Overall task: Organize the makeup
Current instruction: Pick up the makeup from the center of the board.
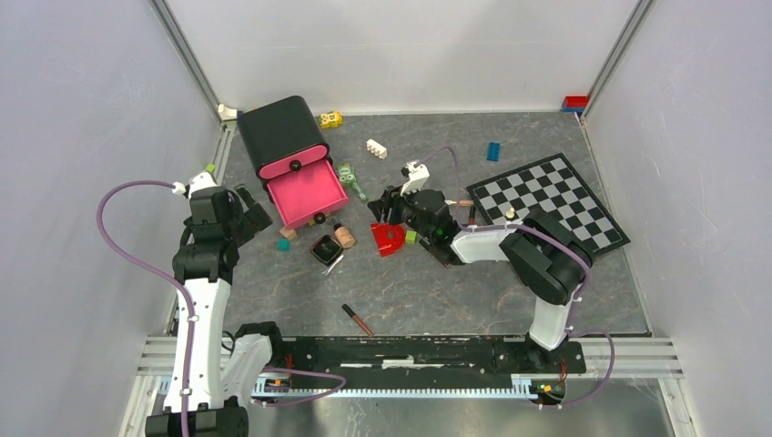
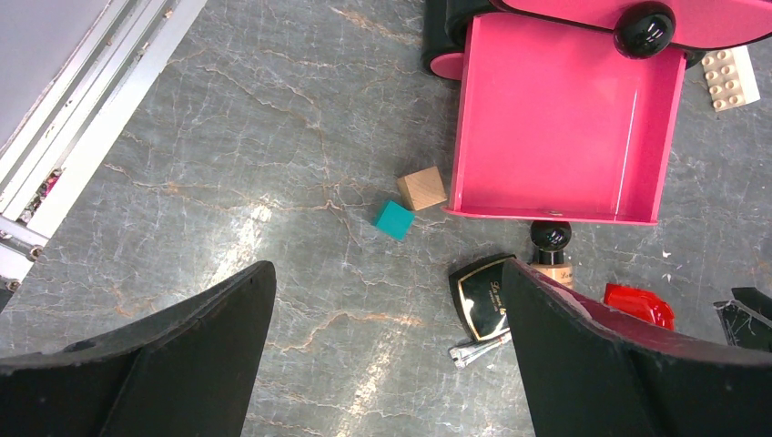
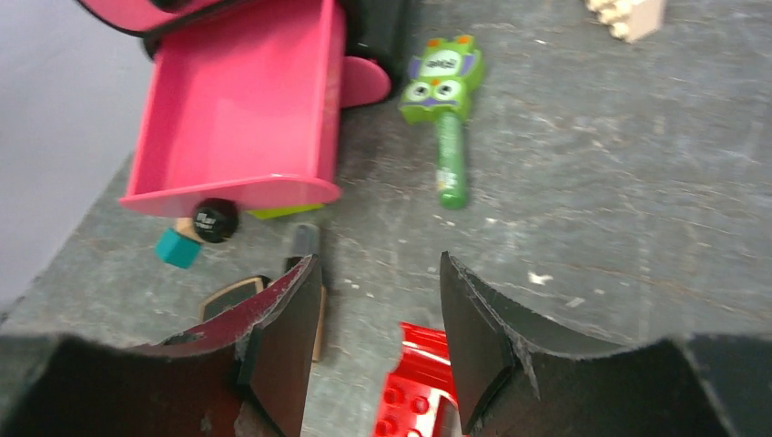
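Right claw (image 3: 378, 264) spread and empty, and the beige bottle (image 1: 344, 236) lies just beside its left finger, lengthwise toward the pink drawer (image 3: 228, 196).

A square glossy black compact (image 1: 324, 248) lies flat just in front of the open pink drawer (image 1: 305, 196), a small beige black-capped bottle (image 1: 345, 237) rests on its side just beside it (cap toward the drawer), and a slim dark-red tube (image 1: 358, 319) lies diagonally, well apart from both.

Compact (image 1: 325, 248) and bottle (image 1: 344, 236) lie side by side in front of the drawer (image 1: 308, 193), with seemingly a tube (image 1: 358, 319) farther forward.
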Robot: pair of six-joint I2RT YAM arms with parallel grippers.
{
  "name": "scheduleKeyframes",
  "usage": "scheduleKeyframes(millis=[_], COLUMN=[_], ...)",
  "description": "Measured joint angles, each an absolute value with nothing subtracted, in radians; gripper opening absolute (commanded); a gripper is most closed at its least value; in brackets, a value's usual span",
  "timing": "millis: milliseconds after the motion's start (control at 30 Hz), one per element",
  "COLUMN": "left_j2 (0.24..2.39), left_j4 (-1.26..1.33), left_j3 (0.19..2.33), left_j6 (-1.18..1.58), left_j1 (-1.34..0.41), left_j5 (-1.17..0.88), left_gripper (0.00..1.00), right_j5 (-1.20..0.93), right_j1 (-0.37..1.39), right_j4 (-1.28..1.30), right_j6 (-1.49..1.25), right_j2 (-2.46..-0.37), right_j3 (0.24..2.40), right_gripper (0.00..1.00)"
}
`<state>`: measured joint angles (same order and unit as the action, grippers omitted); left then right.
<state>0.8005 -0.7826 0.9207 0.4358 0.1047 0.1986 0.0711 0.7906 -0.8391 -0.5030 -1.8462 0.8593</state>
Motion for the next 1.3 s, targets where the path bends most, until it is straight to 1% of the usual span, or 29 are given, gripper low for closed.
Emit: scheduleKeyframes(millis=[267,433,600,700,967,1300], left_j2=[0.802,0.810,0.810,0.810,0.810,0.812], left_j4=[-0.783,-0.782,-0.781,-0.781,-0.780,-0.779], left_j3=[0.921,0.920,0.920,0.920,0.920,0.920], left_j6=[0.436,0.436,0.436,0.436,0.436,0.436], left_j1=[0.105,0.105,0.105,0.105,0.105,0.105], left_j5=[0.198,0.192,0.181,0.181,0.181,0.181], left_gripper=[1.00,1.00,1.00,1.00,1.00,1.00], right_j5=[0.079,0.044,0.007,-0.008,-0.020,-0.023], right_j1=[0.728,0.725,0.725,0.725,0.725,0.725], right_j4=[-0.577,-0.435,-0.337,-0.287,-0.217,-0.208], right_j6=[-0.417,-0.334,-0.285,-0.275,-0.271,-0.272], right_j2=[-1.830,-1.893,-1.997,-2.072,-2.206,-2.284], right_j3=[0.893,1.069,1.250,1.343,1.476,1.571], right_gripper=[0.59,0.61,0.65,0.65,0.66,0.63])
